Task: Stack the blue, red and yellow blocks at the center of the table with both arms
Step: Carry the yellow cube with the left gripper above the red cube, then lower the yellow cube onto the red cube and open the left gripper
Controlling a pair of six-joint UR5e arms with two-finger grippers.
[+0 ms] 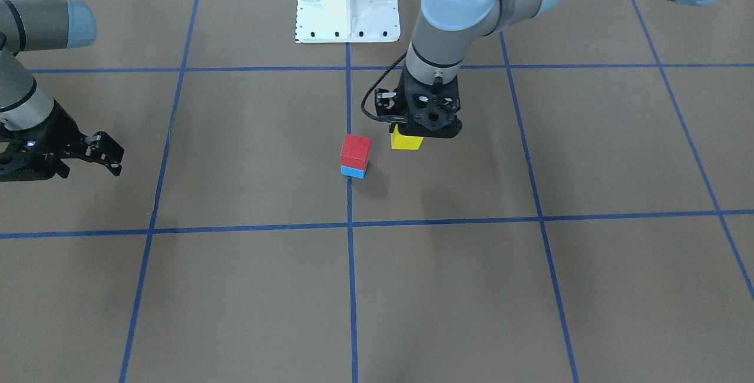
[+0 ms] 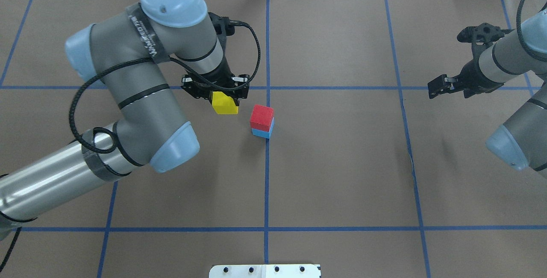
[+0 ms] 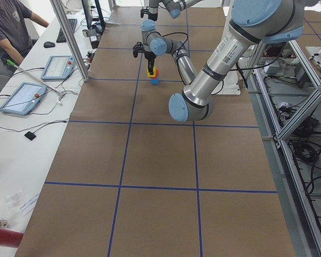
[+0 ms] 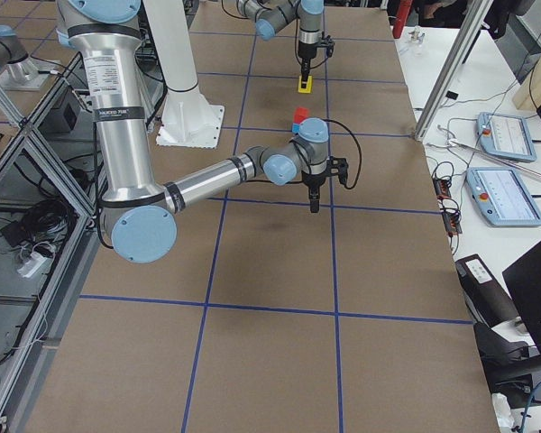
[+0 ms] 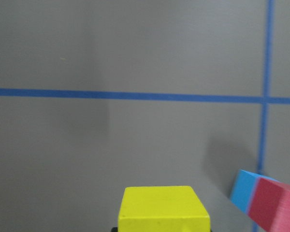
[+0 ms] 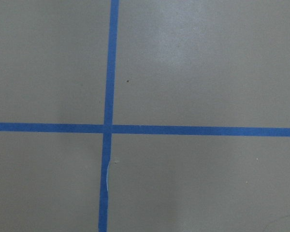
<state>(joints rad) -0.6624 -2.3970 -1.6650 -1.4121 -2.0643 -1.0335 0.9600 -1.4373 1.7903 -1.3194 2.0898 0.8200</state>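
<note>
A red block [image 1: 355, 149] sits on a blue block [image 1: 353, 171] on the blue centre line of the table; the stack also shows in the overhead view, red block [image 2: 261, 116] over blue block [image 2: 262, 132]. My left gripper [image 1: 414, 134] points straight down and is shut on a yellow block [image 1: 406, 140] [image 2: 225, 104], held just beside the stack on my left. In the left wrist view the yellow block [image 5: 163, 209] is at the bottom, with the stack's red block [image 5: 278, 203] at lower right. My right gripper [image 2: 455, 60] [image 1: 109, 156] is open and empty, far off to the side.
The table is brown paper with a blue tape grid [image 2: 267, 162]. The robot's white base plate [image 1: 347, 6] stands at the robot's edge of the table. The right wrist view shows only bare paper and a tape crossing [image 6: 108, 128].
</note>
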